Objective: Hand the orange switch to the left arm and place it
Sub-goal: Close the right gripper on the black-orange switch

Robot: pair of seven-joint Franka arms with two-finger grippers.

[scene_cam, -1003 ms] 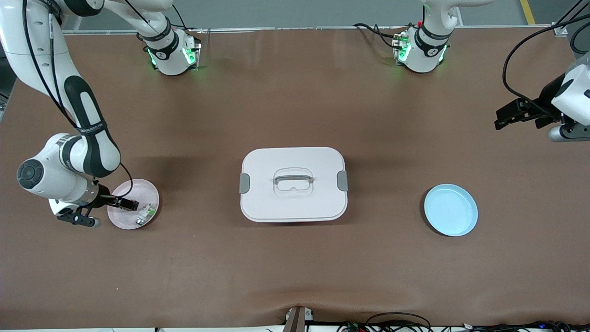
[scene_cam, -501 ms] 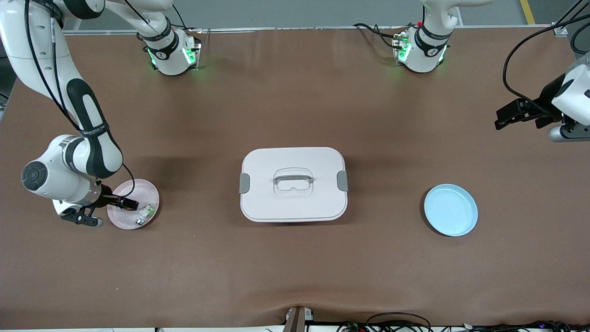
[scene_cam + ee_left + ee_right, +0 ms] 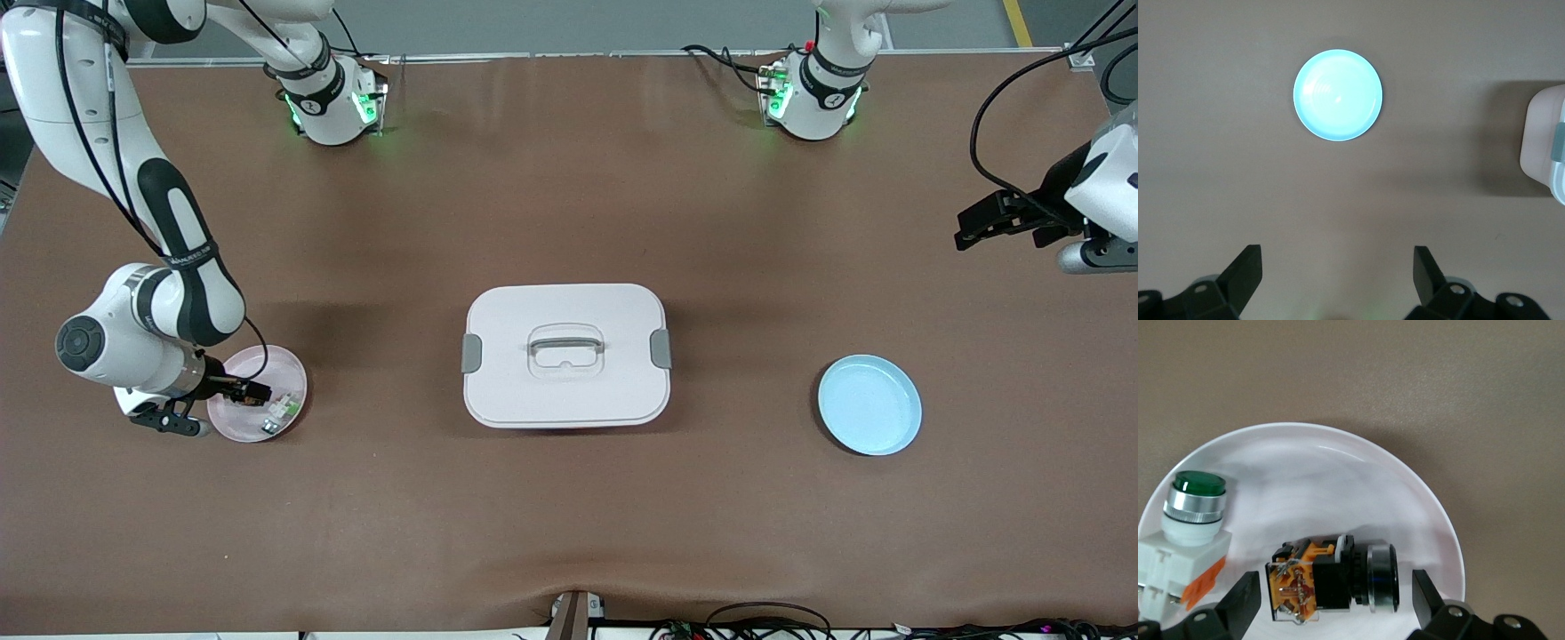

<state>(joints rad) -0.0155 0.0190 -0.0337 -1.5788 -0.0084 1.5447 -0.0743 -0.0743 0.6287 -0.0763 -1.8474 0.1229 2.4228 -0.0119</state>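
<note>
box (image 3: 565, 356) mid-table between pink plate (image 3: 290, 371) and blue plate (image 3: 869, 404), bare tabletop (image 3: 569, 196) all around it

Front view looks down from high across the table, facing both arm bases. The left wrist view gazes down from well up, sharing the blue plate (image 3: 1338, 95) and box (image 3: 565, 356). The right wrist view hangs close over the pink plate (image 3: 1418, 493), also in front view.

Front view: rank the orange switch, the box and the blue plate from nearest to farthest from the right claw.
1. Orange switch, on the pink plate, right at the right claw.
2. Box, mid-table.
3. Blue plate, toward the left arm's end.
</note>
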